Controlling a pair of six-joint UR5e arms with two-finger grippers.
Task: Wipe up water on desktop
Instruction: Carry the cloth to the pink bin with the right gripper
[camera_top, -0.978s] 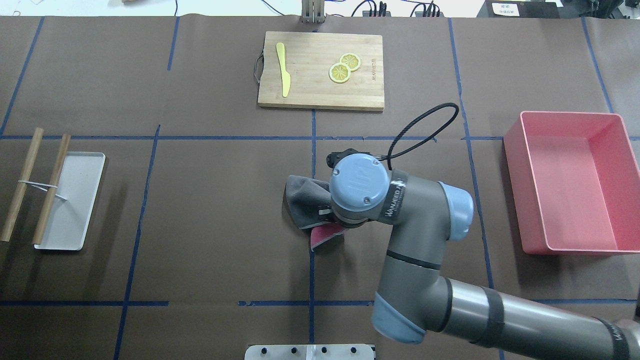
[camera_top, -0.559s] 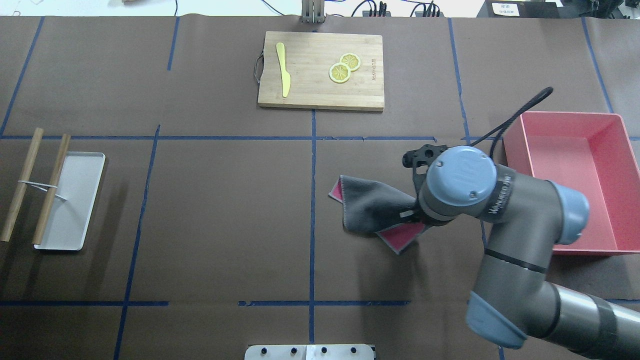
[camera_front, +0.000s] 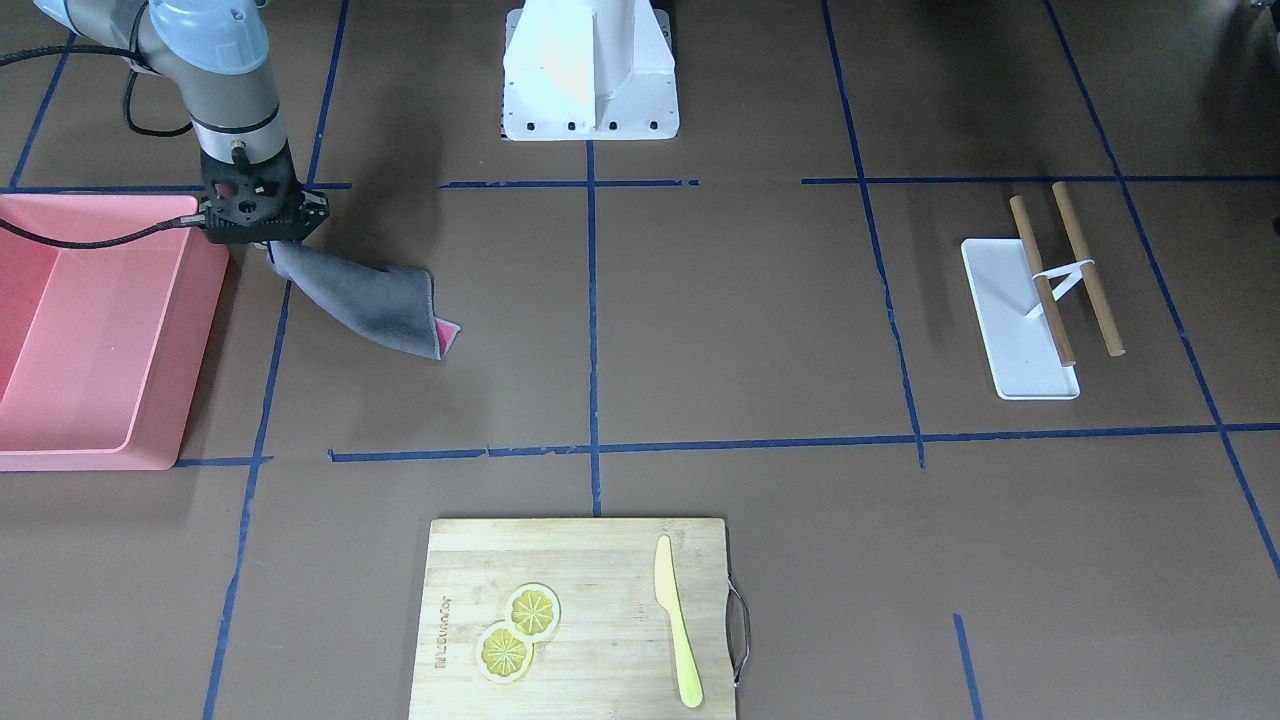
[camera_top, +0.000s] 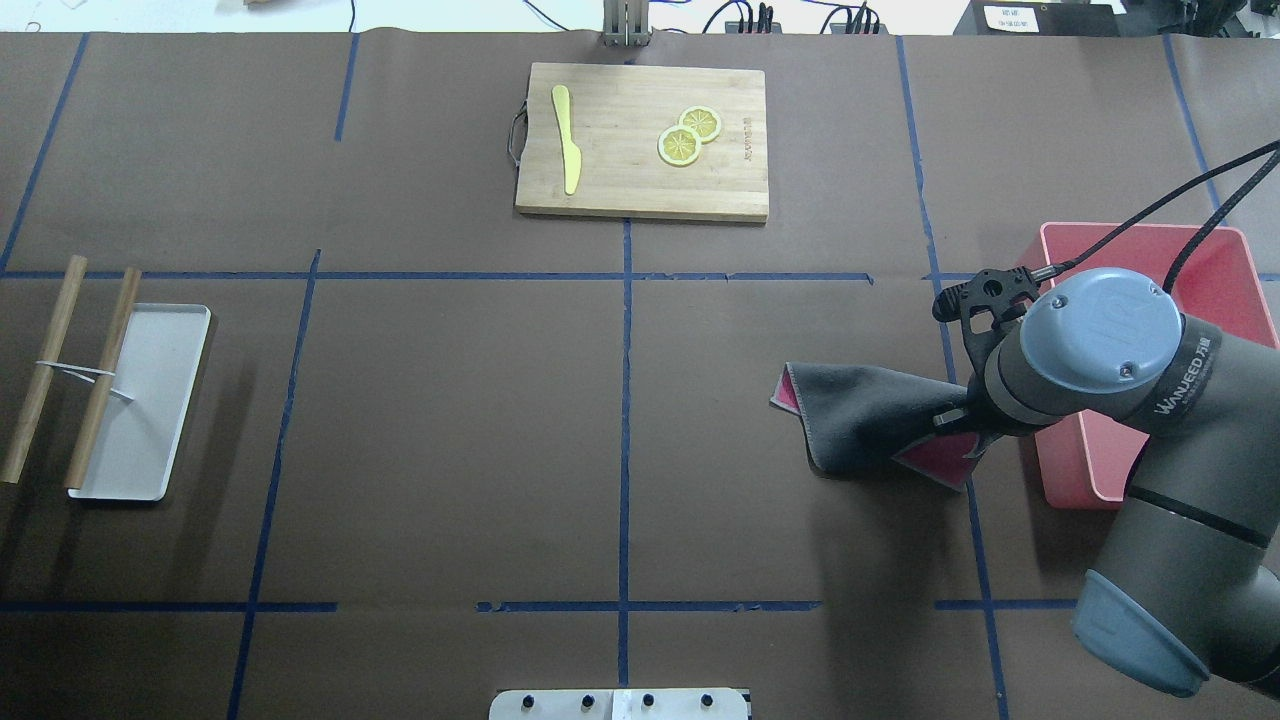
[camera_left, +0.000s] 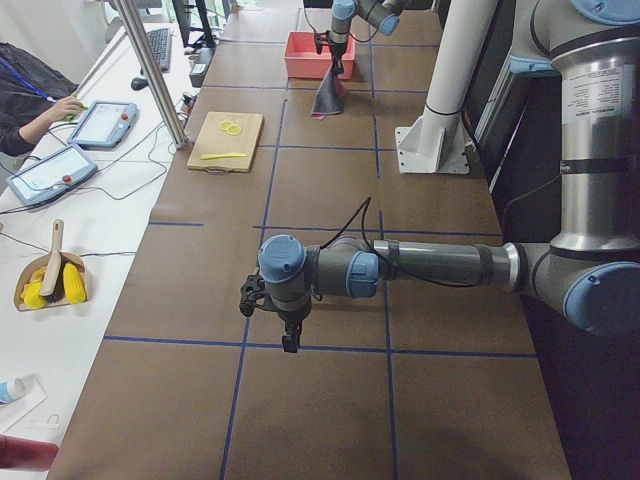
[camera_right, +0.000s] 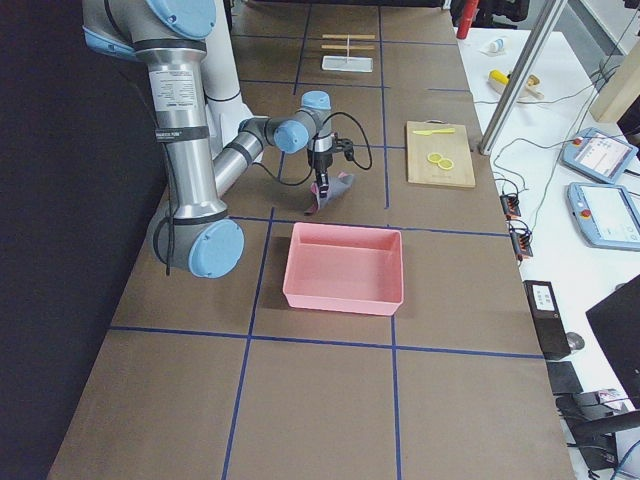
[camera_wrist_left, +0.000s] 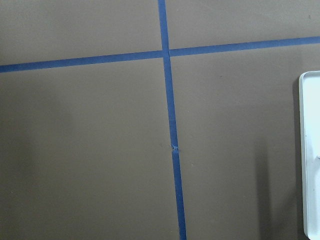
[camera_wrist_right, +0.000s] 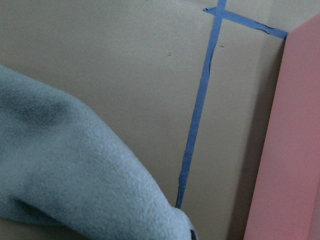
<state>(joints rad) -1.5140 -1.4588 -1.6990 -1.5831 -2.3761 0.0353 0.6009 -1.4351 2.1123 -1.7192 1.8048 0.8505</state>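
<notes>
Right pincer: pressed together on one corner of the grey cloth and held above the desk.
Grey cloth: hung from the right pincer and trailed away from it toward the desk's middle. A pink underside is shown at the far corner. Contact of that end with the desk cannot be confirmed.
Desk: spread beneath and around both pincers. No puddle or wet sheen can be made out on it.
Pink bin: just beside the right pincer, on the side opposite the cloth, and seen empty.
Left pincer: held high over the desk, well apart from the right pincer. Whether it is spread or pressed together cannot be told.
White tray: overlapped by one of two wooden sticks and judged near the left pincer, since its edge is caught in that wrist view.
Cutting board: well apart from both pincers.
Progress: wiping is judged largely done, since no water is visible. Disposal of the cloth, perhaps into the bin, is judged to be left. Faint residue cannot be excluded.
</notes>
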